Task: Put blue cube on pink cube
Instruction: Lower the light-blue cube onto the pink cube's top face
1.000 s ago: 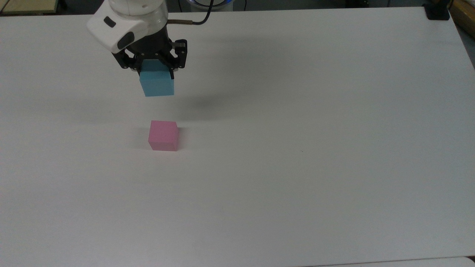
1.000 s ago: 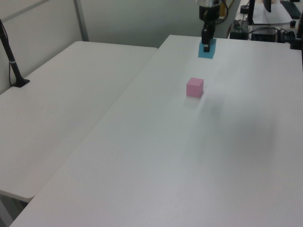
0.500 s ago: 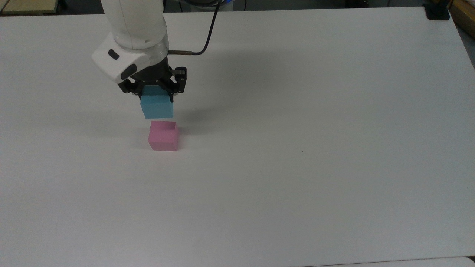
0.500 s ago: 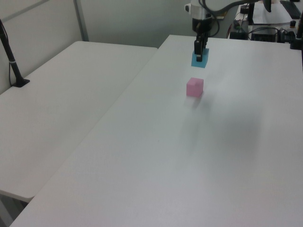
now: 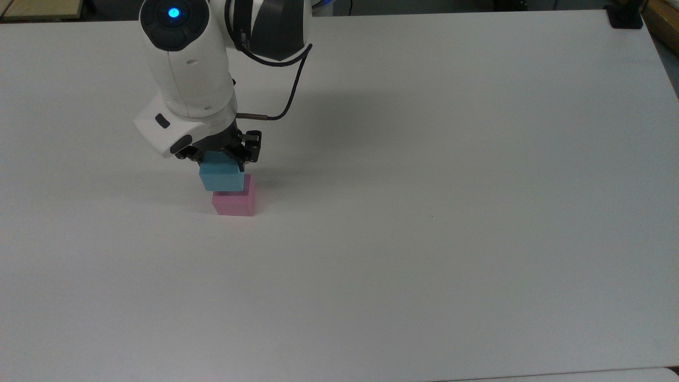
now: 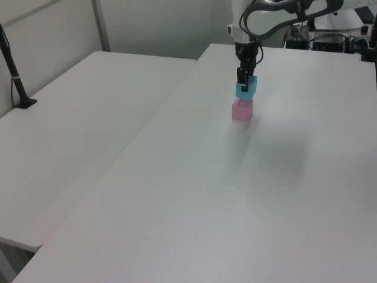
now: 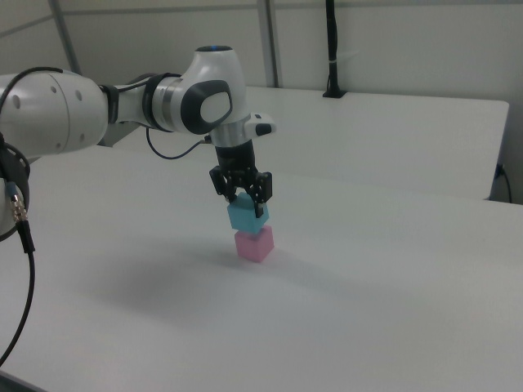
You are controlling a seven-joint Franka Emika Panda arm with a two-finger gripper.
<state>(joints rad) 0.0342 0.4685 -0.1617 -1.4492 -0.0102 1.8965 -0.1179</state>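
My gripper (image 5: 223,159), pinching the blue cube (image 5: 222,178), has dropped from 12 o'clock to just above the pink cube (image 5: 234,201); slightly offset, prob. release next.

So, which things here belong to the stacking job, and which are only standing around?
For the job:
- blue cube, held by the gripper
- pink cube, just under it

Not part of it:
- black post on the neighbouring table
- black clamp at the table's corner

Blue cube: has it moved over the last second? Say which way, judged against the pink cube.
Yes. The blue cube has come down the top view toward the pink cube, now directly over it.
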